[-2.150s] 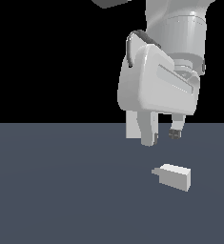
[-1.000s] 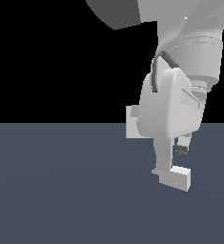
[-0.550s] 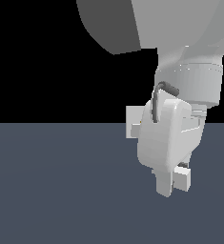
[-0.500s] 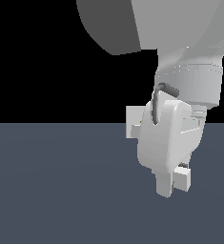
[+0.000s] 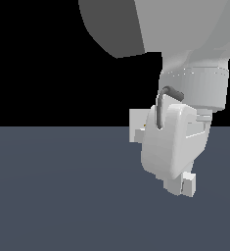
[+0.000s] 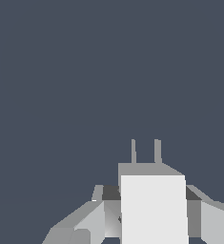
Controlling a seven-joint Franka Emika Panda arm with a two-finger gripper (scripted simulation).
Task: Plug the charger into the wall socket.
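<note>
In the wrist view the charger, an off-white block with a grey stub and two thin prongs, sits between my gripper's fingers, whose dark pads press against its two sides. In the exterior view only one end of the charger shows, low over the dark floor and beside my gripper, which is shut on it. The wall socket, an upright off-white plate, stands farther back and is mostly hidden behind my hand.
A flat dark blue-grey floor stretches across both views under a black background. My large white hand and wrist cover the right half of the exterior view.
Over the last two seconds my hand came down and towards the exterior view's right, over the charger, and its fingers now sit on either side of the block. The charger has not visibly moved.
</note>
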